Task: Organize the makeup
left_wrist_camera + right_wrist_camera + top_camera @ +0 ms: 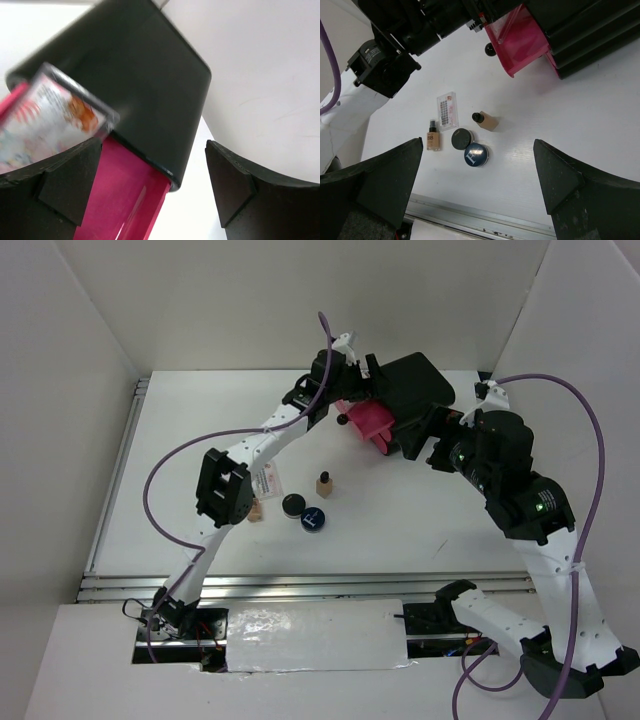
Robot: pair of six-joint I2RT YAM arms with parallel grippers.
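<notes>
In the left wrist view my left gripper (150, 185) is open over the pulled-out pink drawer (125, 200) of the black box (135, 85). A pinkish-white sachet (50, 122) shows blurred just past the left finger (65, 180), outside the jaws. In the top view the left gripper (350, 398) is at the box's left side. My right gripper (475, 185) is open and empty, high above the table. Below it lie a second sachet (447, 110), a tan bottle (433, 139), another tan bottle (487, 120), a black compact (462, 138) and a dark-blue compact (476, 154).
The black box (415, 385) stands at the back of the table with its pink drawer (368, 423) open toward the front. The left arm (225, 485) reaches across the items. A metal rail (470, 217) runs along the table's near edge. White walls enclose the sides.
</notes>
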